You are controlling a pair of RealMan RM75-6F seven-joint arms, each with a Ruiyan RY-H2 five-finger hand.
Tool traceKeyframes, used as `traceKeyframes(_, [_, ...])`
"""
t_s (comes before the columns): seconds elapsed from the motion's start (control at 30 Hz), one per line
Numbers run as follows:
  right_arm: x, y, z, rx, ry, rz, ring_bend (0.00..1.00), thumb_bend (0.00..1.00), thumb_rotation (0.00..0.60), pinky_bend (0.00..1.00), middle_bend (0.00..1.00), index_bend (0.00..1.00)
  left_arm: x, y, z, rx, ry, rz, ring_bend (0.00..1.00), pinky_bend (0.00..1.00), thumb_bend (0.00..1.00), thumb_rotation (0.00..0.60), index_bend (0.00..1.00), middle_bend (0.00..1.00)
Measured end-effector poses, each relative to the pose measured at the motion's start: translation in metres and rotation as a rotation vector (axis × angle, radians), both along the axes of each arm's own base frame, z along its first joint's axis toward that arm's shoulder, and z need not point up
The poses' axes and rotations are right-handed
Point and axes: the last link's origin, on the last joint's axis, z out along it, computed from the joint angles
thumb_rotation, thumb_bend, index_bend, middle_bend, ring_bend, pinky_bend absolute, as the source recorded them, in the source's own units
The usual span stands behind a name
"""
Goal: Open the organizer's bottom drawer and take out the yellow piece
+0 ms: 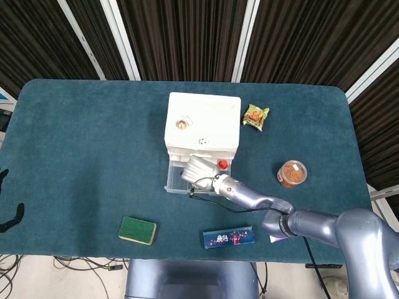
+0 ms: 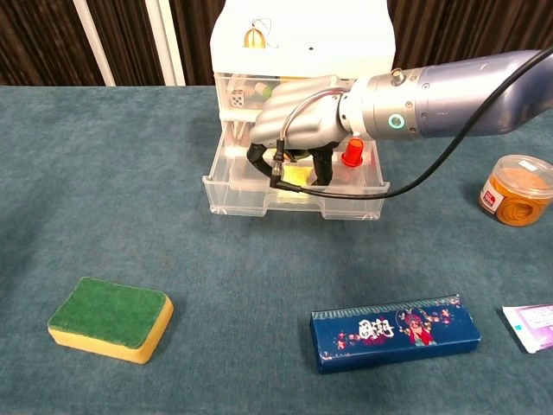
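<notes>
The white organizer [image 1: 202, 121] stands at the table's middle, its clear bottom drawer [image 2: 259, 194] pulled out toward me. My right hand [image 2: 298, 112] hangs over the drawer with dark fingers [image 2: 324, 169] curled down into it. The yellow piece [image 2: 296, 175] lies on the drawer floor between those fingers; I cannot see whether they touch it. A red piece [image 2: 352, 154] stands in the drawer just right of the hand. In the head view the right hand [image 1: 198, 169] hides the yellow piece. My left hand [image 1: 9, 215] shows only as dark fingers, spread apart, at the far left edge.
A green and yellow sponge [image 2: 110, 318] lies front left. A dark blue box [image 2: 394, 332] lies front right, with a white packet [image 2: 531, 327] beside it. An orange jar [image 2: 517, 188] stands at the right. A snack packet [image 1: 255, 116] lies right of the organizer.
</notes>
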Motion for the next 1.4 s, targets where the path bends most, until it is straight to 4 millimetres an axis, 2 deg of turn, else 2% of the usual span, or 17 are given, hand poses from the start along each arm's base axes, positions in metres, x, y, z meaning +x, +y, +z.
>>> traceKeyframes(1.0, [0.001,0.001,-0.003,-0.014,0.003,0.014,1.0,0.27,0.6,1.0,1.0,0.56,0.0,0.0,0.001,-0.002,-0.005,0.004,0.0,0.0,0.4,0.6,0.01,0.0])
traceKeyframes(1.4, [0.005,0.003,0.009,-0.012,-0.059,-0.004,1.0,0.27,0.6,1.0,1.0,0.57,0.0,0.0,0.001,0.001,-0.004,0.005,0.0,0.0,0.4,0.6,0.01,0.0])
